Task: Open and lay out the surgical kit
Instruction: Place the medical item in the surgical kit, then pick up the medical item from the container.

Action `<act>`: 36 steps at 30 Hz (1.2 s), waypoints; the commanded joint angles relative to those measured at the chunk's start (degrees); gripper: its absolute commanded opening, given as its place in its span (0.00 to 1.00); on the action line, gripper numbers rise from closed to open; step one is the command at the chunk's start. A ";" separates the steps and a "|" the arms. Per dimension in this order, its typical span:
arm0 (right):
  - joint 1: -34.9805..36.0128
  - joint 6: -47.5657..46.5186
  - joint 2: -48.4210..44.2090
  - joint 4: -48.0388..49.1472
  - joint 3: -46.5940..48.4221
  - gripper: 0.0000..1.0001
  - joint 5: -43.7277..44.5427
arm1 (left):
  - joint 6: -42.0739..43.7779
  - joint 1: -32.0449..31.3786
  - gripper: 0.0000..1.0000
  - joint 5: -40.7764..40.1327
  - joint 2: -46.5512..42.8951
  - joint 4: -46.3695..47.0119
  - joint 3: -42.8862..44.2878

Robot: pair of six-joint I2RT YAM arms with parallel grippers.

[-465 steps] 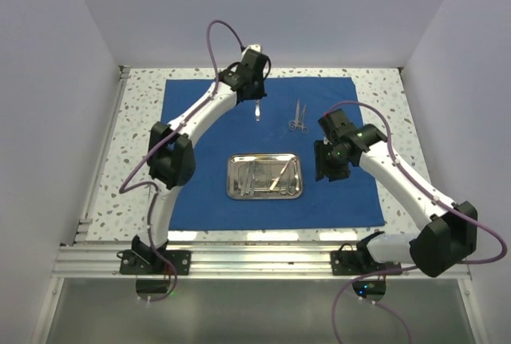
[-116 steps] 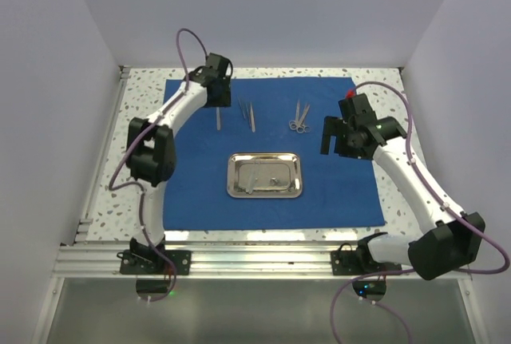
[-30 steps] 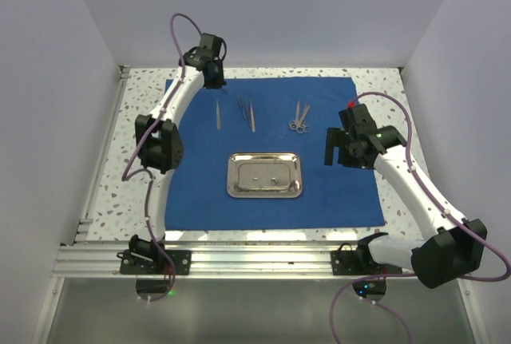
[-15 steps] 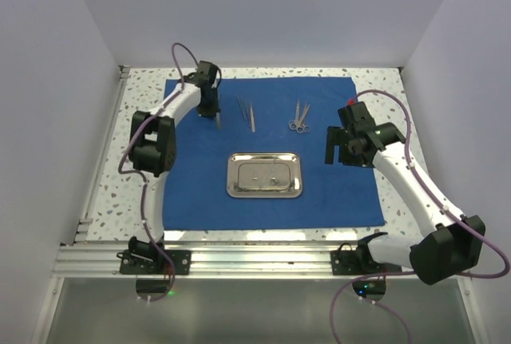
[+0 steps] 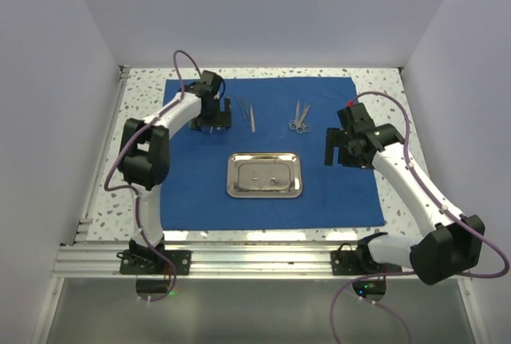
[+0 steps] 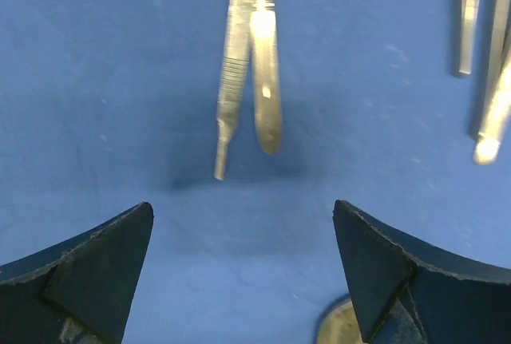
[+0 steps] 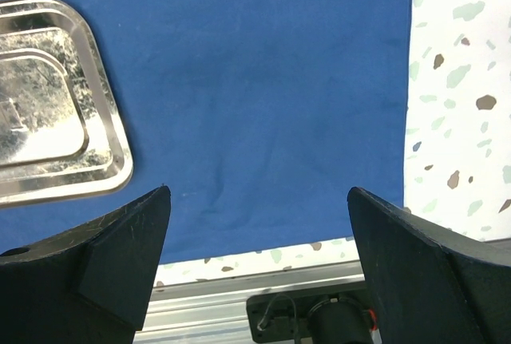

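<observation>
The royal-blue cloth (image 5: 192, 176) lies spread flat over the table. On its middle sits the steel tray (image 5: 264, 175), whose corner also shows in the right wrist view (image 7: 48, 112). Slender silver instruments lie in a row at the back: a pair (image 5: 247, 114) and scissor-like forceps (image 5: 299, 116). My left gripper (image 5: 214, 123) hangs open low over the cloth at the row's left end. A flat silver instrument (image 6: 249, 57) lies just ahead of the left gripper (image 6: 243, 228), not between the fingers. My right gripper (image 5: 334, 151) hovers open right of the tray, empty (image 7: 259, 208).
Speckled tabletop (image 5: 140, 112) borders the cloth on all sides. An aluminium rail (image 5: 255, 260) with both arm bases runs along the near edge and shows in the right wrist view (image 7: 207, 308). White walls close in the left, back and right.
My left gripper came down from the back middle onto the cloth beside the instrument row and went from shut to open. The right arm has hardly moved.
</observation>
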 commanded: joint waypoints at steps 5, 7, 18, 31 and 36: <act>-0.13 0.62 -4.35 0.98 -2.74 0.97 -1.99 | -2.18 -3.11 1.00 -3.07 -5.13 -0.99 4.24; -0.04 0.53 -4.88 1.16 -3.26 0.97 -2.08 | -2.44 -6.44 1.00 -3.51 -6.89 -0.38 5.03; -0.13 -0.08 -6.82 0.63 -4.50 0.97 -2.44 | -7.62 -23.14 0.81 0.35 -2.15 1.90 3.37; -0.13 -1.58 -8.84 -2.01 -4.24 0.97 -0.85 | -7.28 -27.90 0.73 -0.79 7.52 2.79 8.46; -0.04 -1.67 -8.75 -2.18 -4.15 0.97 -0.68 | -7.28 -28.51 0.56 -2.20 8.14 2.53 6.89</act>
